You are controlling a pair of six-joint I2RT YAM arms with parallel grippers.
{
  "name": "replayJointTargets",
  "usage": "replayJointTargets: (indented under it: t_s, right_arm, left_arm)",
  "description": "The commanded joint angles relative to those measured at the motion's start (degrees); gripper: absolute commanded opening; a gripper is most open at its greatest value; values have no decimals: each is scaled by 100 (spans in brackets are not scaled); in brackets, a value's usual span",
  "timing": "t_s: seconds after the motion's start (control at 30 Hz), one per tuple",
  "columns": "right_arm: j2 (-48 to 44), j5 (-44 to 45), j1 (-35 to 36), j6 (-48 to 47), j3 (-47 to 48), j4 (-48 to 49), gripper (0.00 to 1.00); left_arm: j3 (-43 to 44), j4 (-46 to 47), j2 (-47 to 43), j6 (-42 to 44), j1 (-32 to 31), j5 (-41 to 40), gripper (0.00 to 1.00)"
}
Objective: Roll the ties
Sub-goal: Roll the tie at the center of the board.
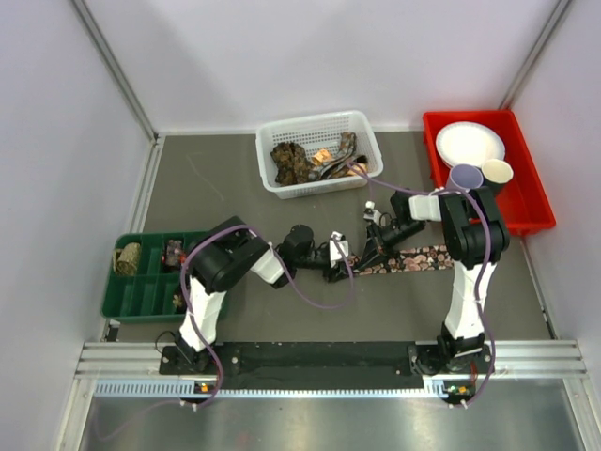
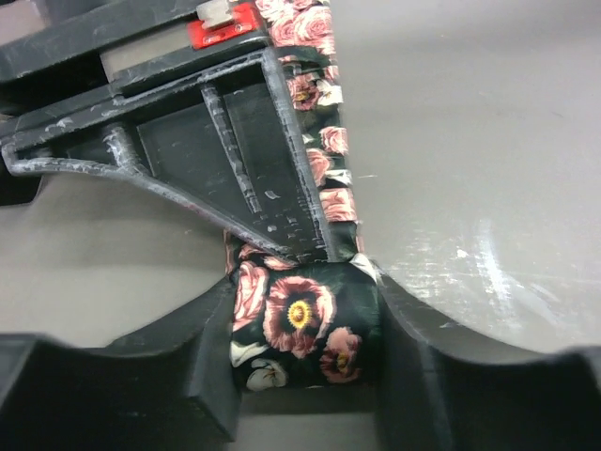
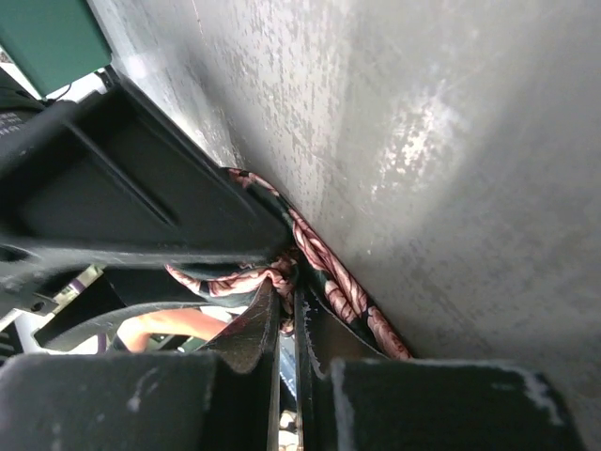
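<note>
A dark tie with pink flowers [image 1: 418,257] lies flat on the table, running right from the two grippers. Its left end is rolled into a short coil [image 2: 302,324]. My left gripper [image 2: 305,357] is closing on that coil, one finger on each side; it also shows in the top view [image 1: 338,256]. My right gripper [image 3: 287,315] is shut on a fold of the tie [image 3: 340,282] just beyond the coil; it also shows in the top view [image 1: 369,250]. More ties [image 1: 299,162] lie heaped in the white mesh basket [image 1: 272,180].
A green divided tray [image 1: 141,293] at the left holds a rolled tie [image 1: 127,258]. A red bin [image 1: 531,202] at the back right holds a white plate [image 1: 470,143] and cups [image 1: 467,177]. White walls enclose the table.
</note>
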Motion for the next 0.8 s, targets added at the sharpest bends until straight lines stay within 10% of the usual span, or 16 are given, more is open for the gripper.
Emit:
replayJointTargets:
  t_s: [0.0, 0.17, 0.5, 0.77]
  right_arm:
    - [313, 1143, 313, -328, -193, 153, 0]
    - [-101, 1003, 270, -310, -316, 223, 6]
    - [-1023, 248, -504, -899, -325, -269, 59]
    - [-1183, -376, -364, -399, -466, 329, 49]
  left_arm:
    - [224, -375, -39, 326, -84, 109, 45]
    - [391, -1563, -267, 484, -76, -146, 24]
    - [92, -3892, -856, 1064, -67, -603, 11]
    - [803, -5597, -936, 977, -128, -1147, 4]
